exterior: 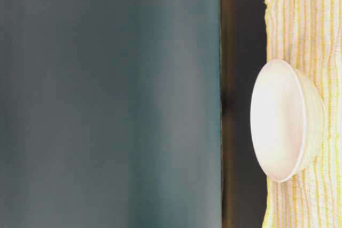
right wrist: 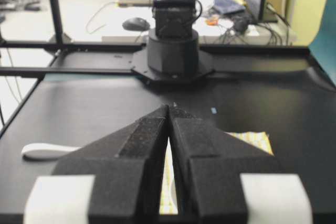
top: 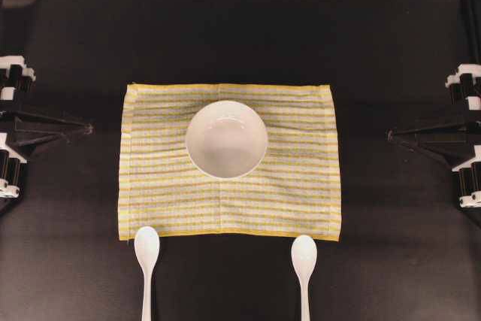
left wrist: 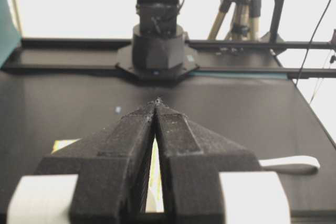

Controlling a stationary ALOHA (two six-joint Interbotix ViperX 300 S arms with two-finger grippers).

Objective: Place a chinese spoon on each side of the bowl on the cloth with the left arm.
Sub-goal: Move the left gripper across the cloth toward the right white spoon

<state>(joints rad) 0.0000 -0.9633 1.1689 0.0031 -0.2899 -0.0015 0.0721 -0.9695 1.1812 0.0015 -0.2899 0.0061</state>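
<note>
Sitting on the far half of the yellow-checked cloth (top: 229, 178), the white bowl (top: 226, 139) is upright and empty, and the table-level view shows it resting directly on the fabric. Two white Chinese spoons lie on the black table (top: 391, 276) just beyond the cloth's near edge, bowls toward the cloth: the left spoon (top: 146, 257) almost touching the near left corner, the right spoon (top: 304, 261) below the right half. The left gripper (top: 89, 129) waits at the left table edge, well apart from everything, its jaws pressed together; the right gripper (top: 391, 135) mirrors it, jaws likewise together.
</note>
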